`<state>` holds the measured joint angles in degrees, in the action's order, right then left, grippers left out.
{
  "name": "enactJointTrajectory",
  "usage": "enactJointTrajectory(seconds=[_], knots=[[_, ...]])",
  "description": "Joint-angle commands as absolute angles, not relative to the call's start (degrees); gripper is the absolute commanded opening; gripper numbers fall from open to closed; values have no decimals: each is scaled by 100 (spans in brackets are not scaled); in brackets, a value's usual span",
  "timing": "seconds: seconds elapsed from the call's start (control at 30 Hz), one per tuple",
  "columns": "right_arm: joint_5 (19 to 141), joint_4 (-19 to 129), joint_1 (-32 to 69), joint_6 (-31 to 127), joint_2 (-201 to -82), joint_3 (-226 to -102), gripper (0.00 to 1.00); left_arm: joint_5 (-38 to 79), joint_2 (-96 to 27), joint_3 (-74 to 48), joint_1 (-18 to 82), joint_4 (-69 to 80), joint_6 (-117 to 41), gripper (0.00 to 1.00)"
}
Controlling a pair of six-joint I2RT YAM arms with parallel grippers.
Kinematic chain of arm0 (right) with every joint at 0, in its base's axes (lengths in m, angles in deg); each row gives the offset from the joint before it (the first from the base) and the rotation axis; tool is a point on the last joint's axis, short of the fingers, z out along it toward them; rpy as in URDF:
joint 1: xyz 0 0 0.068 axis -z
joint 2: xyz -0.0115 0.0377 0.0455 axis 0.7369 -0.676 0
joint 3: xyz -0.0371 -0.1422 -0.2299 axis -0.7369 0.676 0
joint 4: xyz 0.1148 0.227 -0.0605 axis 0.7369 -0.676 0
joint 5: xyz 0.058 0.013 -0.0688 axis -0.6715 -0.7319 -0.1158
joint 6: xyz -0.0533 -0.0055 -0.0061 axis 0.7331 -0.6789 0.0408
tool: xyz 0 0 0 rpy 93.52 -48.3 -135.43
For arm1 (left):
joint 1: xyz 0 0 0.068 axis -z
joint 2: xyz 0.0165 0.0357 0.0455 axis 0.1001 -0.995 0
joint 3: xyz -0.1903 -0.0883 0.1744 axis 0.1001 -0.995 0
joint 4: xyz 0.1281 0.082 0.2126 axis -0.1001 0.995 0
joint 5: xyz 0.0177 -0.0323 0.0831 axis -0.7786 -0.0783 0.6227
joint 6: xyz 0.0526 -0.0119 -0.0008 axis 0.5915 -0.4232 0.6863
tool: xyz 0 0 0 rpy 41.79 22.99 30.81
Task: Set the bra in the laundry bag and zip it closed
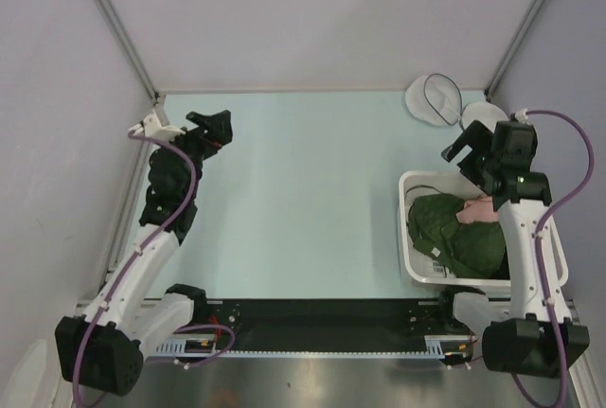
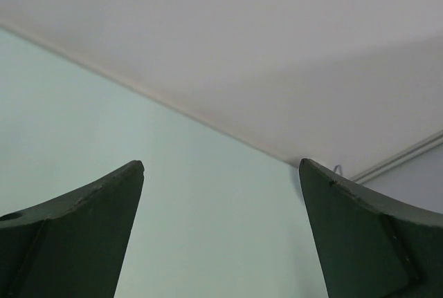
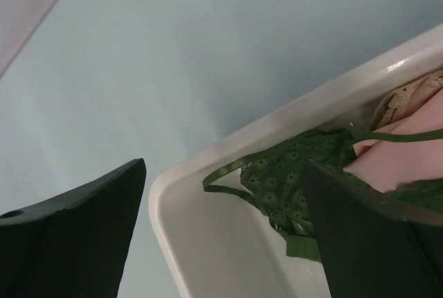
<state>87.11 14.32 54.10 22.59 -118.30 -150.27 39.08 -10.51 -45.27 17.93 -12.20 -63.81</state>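
The dark olive-green bra [image 1: 454, 234] lies in the white plastic bin [image 1: 407, 238] at the right; its lace edge and strap show in the right wrist view [image 3: 291, 173]. The round white mesh laundry bag [image 1: 434, 99] with a dark zipper rim lies at the far right of the table. My right gripper [image 1: 458, 150] is open and empty, above the bin's far end [image 3: 221, 166]. My left gripper [image 1: 214, 126] is open and empty over bare table at the far left [image 2: 221, 166].
A pink garment [image 1: 479, 209] lies beside the bra in the bin, also seen in the right wrist view [image 3: 408, 146]. A second white round object [image 1: 483, 113] lies beside the bag. Grey walls with metal posts enclose the table at back and sides.
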Motion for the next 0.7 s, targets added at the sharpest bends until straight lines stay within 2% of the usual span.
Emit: enactJointTrajectory(seconds=[0.0,0.23,0.27,0.3,0.37,0.53,0.67], knots=[[8888,1404,5397,2890,-12565,-16077,100,4111,-1403,-3689,1735,733,-6375,99],[8291,3053,5318,3198,-14542,-17299,100,2135,-1061,-3784,1287,868,-5726,99],[8238,3205,5214,3329,-15136,-17483,100,1723,-1017,-3828,1269,797,-5516,99],[8359,3293,5169,3356,-15456,-18016,100,1563,-982,-3863,1260,814,-5418,99],[8684,3154,5055,3479,-16524,-18686,100,1395,-955,-3793,1251,1075,-5042,99],[9300,2391,4940,3989,-18629,-21485,100,911,-1192,-3187,1251,1771,-4258,100],[9932,2467,4835,4490,-19624,-22266,100,639,-1411,-2967,1251,2054,-4485,99]])
